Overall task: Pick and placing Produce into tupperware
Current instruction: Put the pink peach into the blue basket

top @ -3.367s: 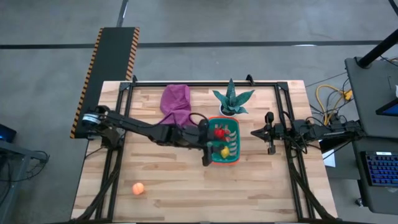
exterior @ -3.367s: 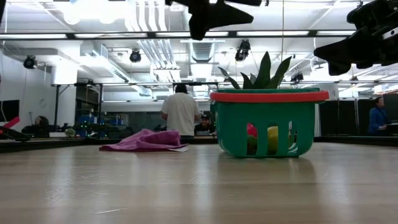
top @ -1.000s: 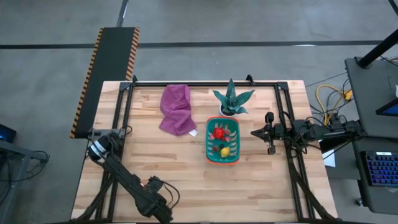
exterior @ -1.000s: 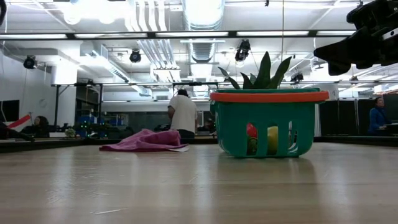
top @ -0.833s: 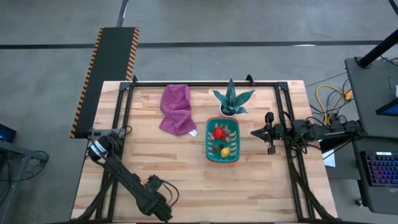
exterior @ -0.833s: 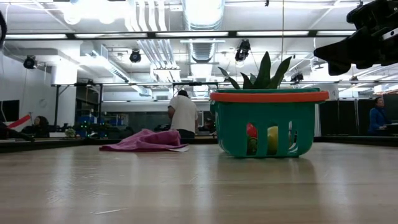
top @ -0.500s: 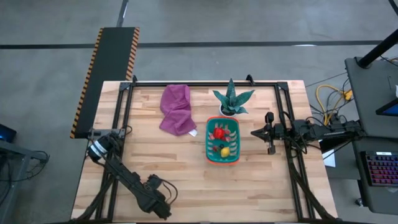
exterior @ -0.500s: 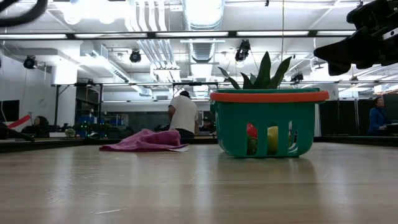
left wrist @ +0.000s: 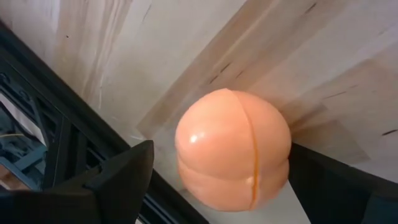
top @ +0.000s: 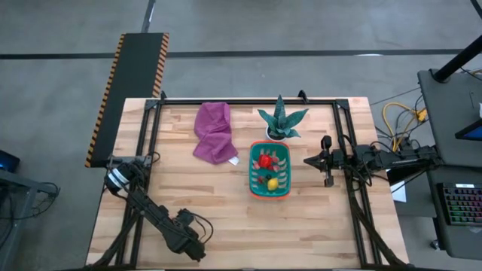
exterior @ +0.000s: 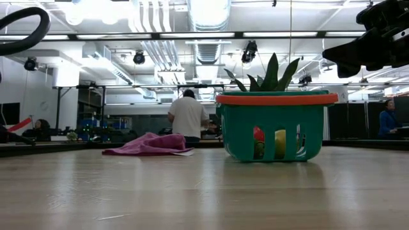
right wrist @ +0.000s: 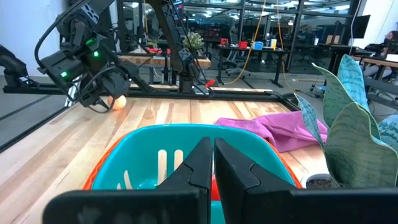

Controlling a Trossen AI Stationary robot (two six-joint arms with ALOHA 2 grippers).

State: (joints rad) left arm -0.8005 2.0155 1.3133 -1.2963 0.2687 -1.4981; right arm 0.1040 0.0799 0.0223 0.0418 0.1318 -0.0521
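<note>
The left arm has been swung away from the teal basket (top: pixel 269 170) to the near left corner of the counter (top: pixel 316 218), and over the last second it has barely been moved. The left gripper (top: pixel 197 252) is now seen low over that corner. In the left wrist view the orange ball (left wrist: pixel 233 148) lies on the wood between the two dark fingers (left wrist: pixel 121 177). The jaws are spread wide on each side of the ball, and it cannot be said for sure if they touch it. From the right wrist view the ball (right wrist: pixel 118 102) is seen just beside the left gripper (right wrist: pixel 102 99), well apart from the basket.

The right gripper (top: pixel 325 159) is held in the air just to the right of the basket, its jaws pressed together with nothing in them.

A red fruit (top: pixel 265 160) and a yellow lemon (top: pixel 272 184) lie inside the basket. A purple cloth (top: pixel 213 132) is spread at the far side of the counter, and a green plant (top: pixel 281 120) is stood just behind the basket.
</note>
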